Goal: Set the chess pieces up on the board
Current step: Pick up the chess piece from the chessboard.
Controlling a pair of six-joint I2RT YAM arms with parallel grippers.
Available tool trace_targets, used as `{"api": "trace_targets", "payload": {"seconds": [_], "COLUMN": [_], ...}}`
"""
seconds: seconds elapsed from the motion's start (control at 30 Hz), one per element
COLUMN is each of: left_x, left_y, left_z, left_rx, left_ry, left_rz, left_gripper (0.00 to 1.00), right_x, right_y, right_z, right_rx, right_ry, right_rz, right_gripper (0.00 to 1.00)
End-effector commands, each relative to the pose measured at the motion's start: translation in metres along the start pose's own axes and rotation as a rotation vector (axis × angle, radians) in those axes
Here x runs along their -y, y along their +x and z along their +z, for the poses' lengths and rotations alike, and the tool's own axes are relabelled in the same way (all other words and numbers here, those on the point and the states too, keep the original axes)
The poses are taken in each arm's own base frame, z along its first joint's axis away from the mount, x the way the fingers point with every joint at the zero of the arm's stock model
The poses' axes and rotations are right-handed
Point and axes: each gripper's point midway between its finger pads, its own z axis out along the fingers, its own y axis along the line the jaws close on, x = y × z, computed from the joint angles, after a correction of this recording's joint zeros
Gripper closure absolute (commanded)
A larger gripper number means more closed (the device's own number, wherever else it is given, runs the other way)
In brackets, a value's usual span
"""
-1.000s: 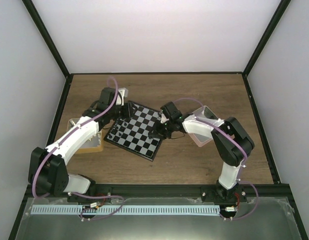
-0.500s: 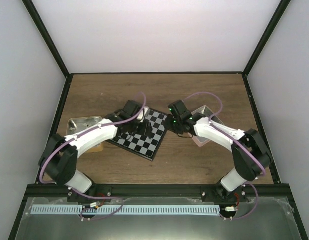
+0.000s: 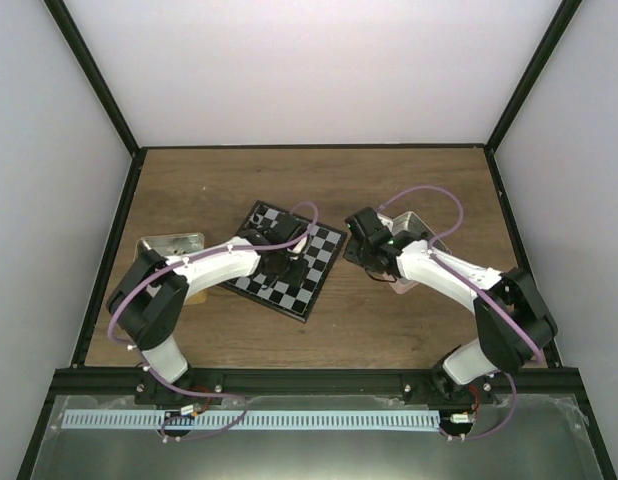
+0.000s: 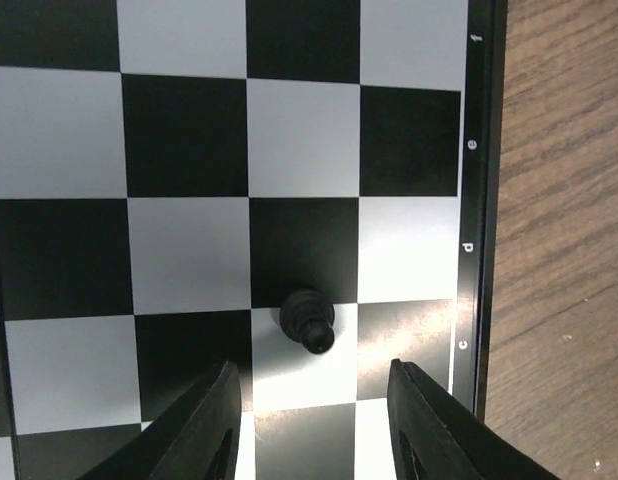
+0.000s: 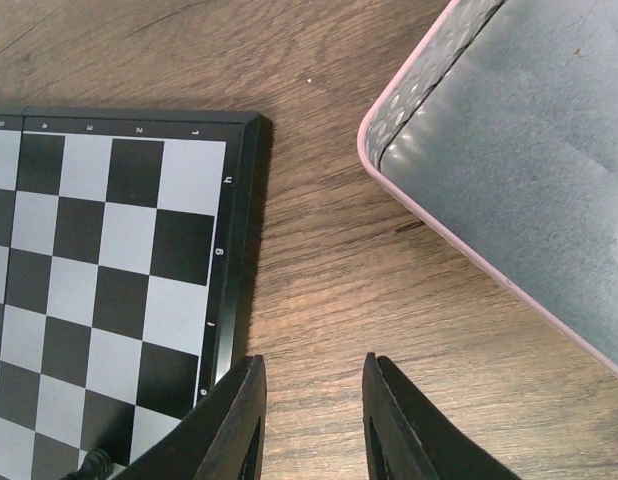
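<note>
Top view: the board (image 3: 327, 250) lies flat near the middle of the table (image 3: 239, 180), skewed to the table edges with one corner toward the arms. The left arm (image 3: 214, 268) bends up from its base, then runs right and low over the board. The left gripper (image 3: 287, 262) is above the board's middle squares. The right arm (image 3: 459, 282) folds in from the right with its elbow out. The right gripper (image 3: 361, 258) hangs over wood between the board's right side and the pink tray (image 3: 417, 228). A second tray (image 3: 174, 243) sits left of the board. Pieces are too small to make out here.

Left wrist: one black piece (image 4: 307, 320) stands upright, long axis vertical, seen almost from above, its head leaning slightly toward the fingers. It sits where a black square meets a pale one, one file in from the lettered rim. The left gripper's jaws are partly apart with nothing between them. The piece is just beyond the fingertips (image 4: 227, 385), centred on the gap and untouched.

Right wrist: the camera looks straight down and the board corner fills the left of the view. The pink tray's rim is upper right, apart from the board. The right gripper's jaws have a narrow gap and hold nothing, with bare wood beneath them. It is just off the board's edge. A dark bit (image 5: 94, 463) on the board at the bottom edge is cut off; cannot tell what it is.
</note>
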Motion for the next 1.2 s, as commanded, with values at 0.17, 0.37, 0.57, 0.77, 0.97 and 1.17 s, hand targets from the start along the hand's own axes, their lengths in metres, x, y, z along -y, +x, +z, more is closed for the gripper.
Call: {"api": "trace_targets", "payload": {"seconds": [0.17, 0.37, 0.57, 0.77, 0.97, 1.17], "left_x": [0.005, 0.004, 0.001, 0.002, -0.001, -0.013], "left_y": [-0.023, -0.021, -0.017, -0.019, -0.033, -0.061], "left_z": [0.002, 0.008, 0.012, 0.013, 0.001, -0.014], "left_rx": [0.030, 0.002, -0.018, -0.016, 0.028, 0.082], "left_ry": [-0.019, -0.029, -0.041, -0.042, -0.079, -0.154], "left_rz": [-0.005, -0.009, -0.008, -0.002, 0.011, 0.028], "left_gripper": [0.65, 0.66, 0.71, 0.85, 0.94, 0.94], "right_x": [0.007, 0.007, 0.007, 0.008, 0.009, 0.012], "right_y": [-0.012, -0.014, -0.013, -0.015, -0.017, -0.018], "right_z": [-0.008, -0.011, -0.009, -0.010, -0.015, -0.020], "right_rx": [0.056, 0.065, 0.062, 0.068, 0.083, 0.100], "right_ry": [0.024, 0.026, 0.024, 0.028, 0.025, 0.025], "right_rz": [0.010, 0.010, 0.012, 0.012, 0.021, 0.031], "right_gripper": [0.72, 0.72, 0.73, 0.73, 0.73, 0.73]}}
